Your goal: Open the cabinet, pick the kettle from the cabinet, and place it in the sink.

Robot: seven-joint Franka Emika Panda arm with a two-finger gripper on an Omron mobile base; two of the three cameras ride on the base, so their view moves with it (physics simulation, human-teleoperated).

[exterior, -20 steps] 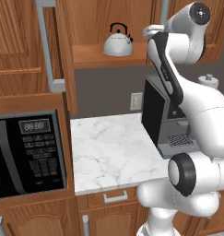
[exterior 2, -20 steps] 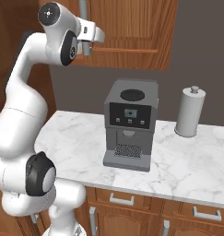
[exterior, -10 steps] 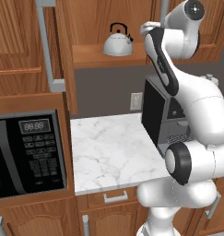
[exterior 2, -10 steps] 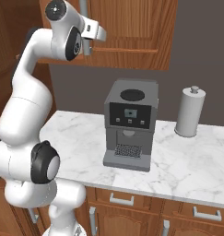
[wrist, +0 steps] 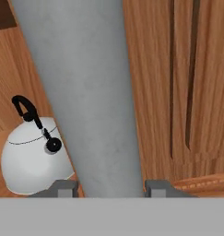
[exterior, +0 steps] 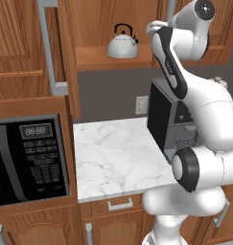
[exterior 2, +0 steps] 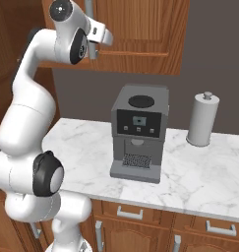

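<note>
Arm had swung closer to the cabinet (exterior: 27, 48); hand (wrist: 111, 186) straddled the right door's bar handle (wrist: 85, 92), fingers closing, not clearly clamped. Kettle (exterior: 122, 45) sat on cabinet shelf. Best to clamp squarely, then pull along the door's arc.

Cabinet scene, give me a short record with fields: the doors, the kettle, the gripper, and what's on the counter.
left door: swung open
right door: closed, its grey bar handle between the gripper's fingertips
kettle: upright on the cabinet shelf, untouched
gripper: at the right door's handle, jaws on either side of the bar; grip not clear
counter: coffee machine, paper towel roll
</note>
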